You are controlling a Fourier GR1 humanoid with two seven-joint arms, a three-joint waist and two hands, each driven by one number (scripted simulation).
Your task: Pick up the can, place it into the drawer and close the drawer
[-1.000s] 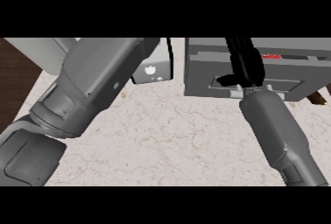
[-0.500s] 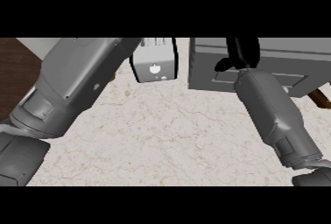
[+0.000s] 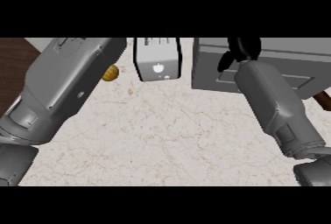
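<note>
Head view: steep look down on a pale marbled worktop (image 3: 161, 140), dark wood showing at its upper left
Right hand (image 3: 238, 52): black, at the top right, resting against the front of the grey drawer unit (image 3: 284, 61); its fingers point up and away, out of the picture's top edge, and whether they are curled or straight I cannot tell
Left hand: out of sight; only the broad grey left forearm (image 3: 65, 87) crosses the left side
Can: not visible anywhere
Drawer: front flush with the unit, looks closed
White box (image 3: 157, 59): stands between the left forearm and the drawer unit
Yellow round object (image 3: 110, 73): just beside the left forearm, partly hidden
</note>
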